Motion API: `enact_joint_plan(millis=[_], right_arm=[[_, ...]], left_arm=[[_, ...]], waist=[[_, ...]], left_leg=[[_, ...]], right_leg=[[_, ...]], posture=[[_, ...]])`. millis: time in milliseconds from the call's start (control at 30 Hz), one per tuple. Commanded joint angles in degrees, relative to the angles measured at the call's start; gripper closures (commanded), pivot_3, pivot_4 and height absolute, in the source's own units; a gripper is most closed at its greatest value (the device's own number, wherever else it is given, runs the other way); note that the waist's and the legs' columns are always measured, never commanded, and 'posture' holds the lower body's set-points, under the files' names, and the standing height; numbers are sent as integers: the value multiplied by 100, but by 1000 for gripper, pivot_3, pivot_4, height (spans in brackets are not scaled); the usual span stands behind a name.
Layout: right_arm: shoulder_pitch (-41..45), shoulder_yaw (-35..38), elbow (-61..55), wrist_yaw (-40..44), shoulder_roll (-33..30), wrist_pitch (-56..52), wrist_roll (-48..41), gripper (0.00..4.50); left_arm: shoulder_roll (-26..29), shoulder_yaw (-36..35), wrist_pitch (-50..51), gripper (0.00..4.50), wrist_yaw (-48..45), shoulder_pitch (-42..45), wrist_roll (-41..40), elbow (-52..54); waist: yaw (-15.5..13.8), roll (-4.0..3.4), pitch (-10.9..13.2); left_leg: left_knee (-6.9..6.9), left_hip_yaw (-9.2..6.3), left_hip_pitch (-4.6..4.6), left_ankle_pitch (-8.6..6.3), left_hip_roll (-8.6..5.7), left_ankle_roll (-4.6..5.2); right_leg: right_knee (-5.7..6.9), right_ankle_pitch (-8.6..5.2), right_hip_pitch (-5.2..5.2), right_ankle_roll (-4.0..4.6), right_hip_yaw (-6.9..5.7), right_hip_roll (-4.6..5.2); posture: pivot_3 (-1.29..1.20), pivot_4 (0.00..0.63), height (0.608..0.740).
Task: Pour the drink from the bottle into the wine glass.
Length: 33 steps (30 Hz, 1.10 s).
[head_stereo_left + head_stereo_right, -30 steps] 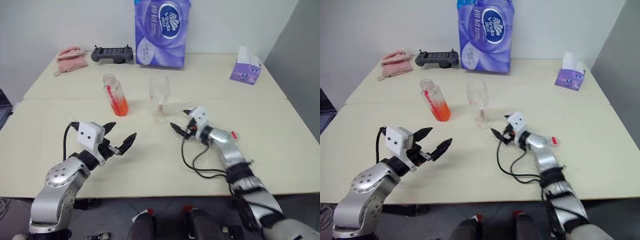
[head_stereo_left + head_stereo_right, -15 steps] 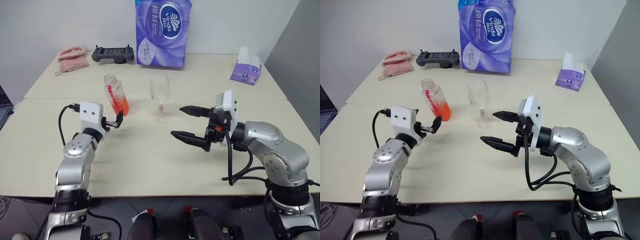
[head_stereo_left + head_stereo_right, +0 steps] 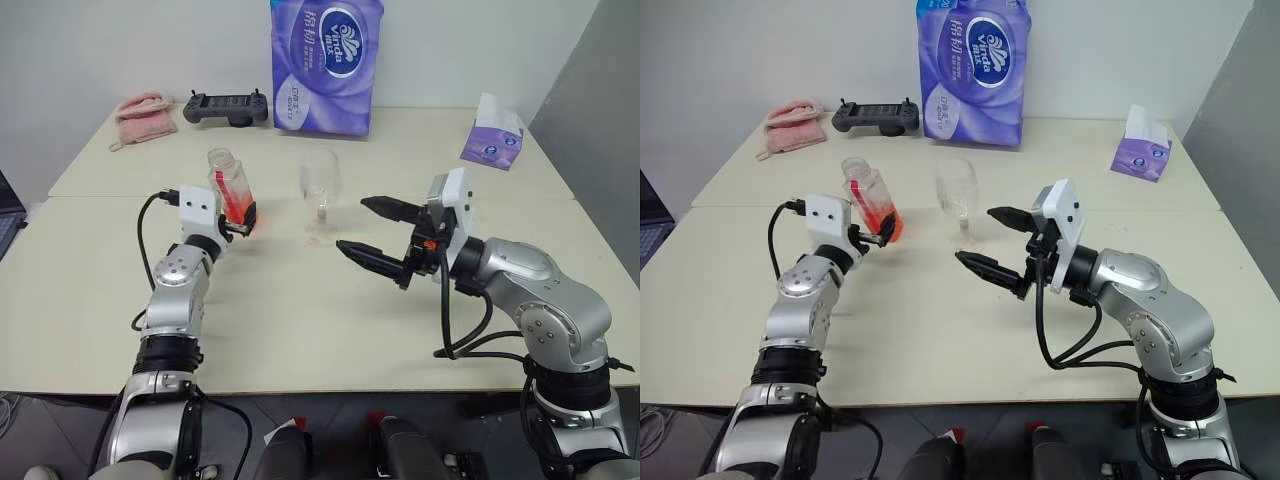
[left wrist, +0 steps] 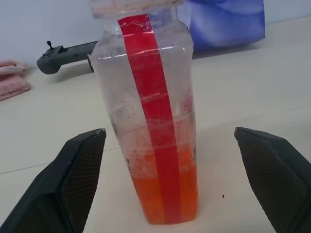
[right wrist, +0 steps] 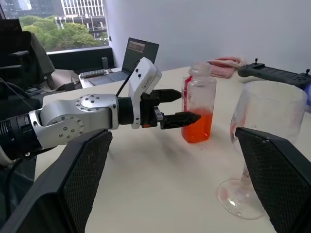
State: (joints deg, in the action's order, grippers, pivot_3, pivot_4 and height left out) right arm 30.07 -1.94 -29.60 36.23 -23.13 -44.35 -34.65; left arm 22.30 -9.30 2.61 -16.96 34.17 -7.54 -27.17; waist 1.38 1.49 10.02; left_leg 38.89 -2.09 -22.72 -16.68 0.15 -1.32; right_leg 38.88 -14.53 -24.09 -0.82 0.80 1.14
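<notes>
Orange-red drink [image 4: 167, 196] fills roughly the lower third of the small clear plastic bottle [image 3: 231, 190] with a red label strip and open mouth, which stands upright on the cream worktop [image 3: 300, 310]. The left end effector [image 3: 243, 227] is level at the bottle's base, its two black fingers spread apart with the bottle between them, neither finger touching it in the left wrist view. Just beside the bottle, toward the robot's right, stands the clear stemmed wine glass [image 3: 320, 195], upright with reddish traces in its bowl. The right end effector [image 3: 366, 228] hangs above the worktop near the glass, fingers wide apart and holding nothing. At the far edge lie a purple tissue pack [image 3: 325, 65], a black controller [image 3: 226, 107] and a pink cloth [image 3: 141, 115].
</notes>
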Motion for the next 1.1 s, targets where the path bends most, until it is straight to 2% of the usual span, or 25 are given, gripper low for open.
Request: enact_joint_plan(millis=[33,267,367,533,600,933,1100], right_arm=[[43,20,-191,-129,-31,121,33,33],[85,31,-191,-270,-84,118,49,33],[114,57,-206,-328,-96,102,33,0],[127,39,-184,-394,-110,123,55,0],[148,35,-177,-408,-109,128,49,0],[223,51,-115,-420,-129,172,90,0],[242,132,-171,-453,-172,201,95,0]], left_arm=[[-27,-32,-570,0,54,480,85,-585],[34,-79,-1258,0,95,1322,195,-2123],[69,-107,-1368,616,104,1385,195,-2486],[51,-158,-1610,2260,33,1298,138,-2962],[53,-162,-1703,2743,11,1270,146,-3099],[146,-153,-1910,2813,65,1417,238,-3525],[287,83,-1824,2813,-176,1657,431,-3067]], waist=[[-3,0,0],[2,1,0],[16,1,0],[20,1,-1],[23,2,-1],[33,2,-3],[34,2,-2]], left_leg=[[1,-1,0,0,-1,0],[4,-10,-8,1,-13,1],[4,-10,-7,1,-16,1],[3,-12,-9,1,-14,1],[4,-10,-8,1,-16,1],[3,-10,-1,1,-16,2],[3,-10,-1,1,-16,1]], right_leg=[[0,0,0,0,0,0],[0,0,-1,-1,-10,1],[1,-1,-2,-2,-8,1],[2,-1,-5,-2,-9,3],[2,-1,-4,-2,-7,3],[7,-1,-2,-2,-5,2],[8,-1,-3,-2,-4,2]], posture=[[0,150,740],[0,150,740],[0,150,740],[0,150,740],[0,150,740],[0,150,740],[0,150,740]])
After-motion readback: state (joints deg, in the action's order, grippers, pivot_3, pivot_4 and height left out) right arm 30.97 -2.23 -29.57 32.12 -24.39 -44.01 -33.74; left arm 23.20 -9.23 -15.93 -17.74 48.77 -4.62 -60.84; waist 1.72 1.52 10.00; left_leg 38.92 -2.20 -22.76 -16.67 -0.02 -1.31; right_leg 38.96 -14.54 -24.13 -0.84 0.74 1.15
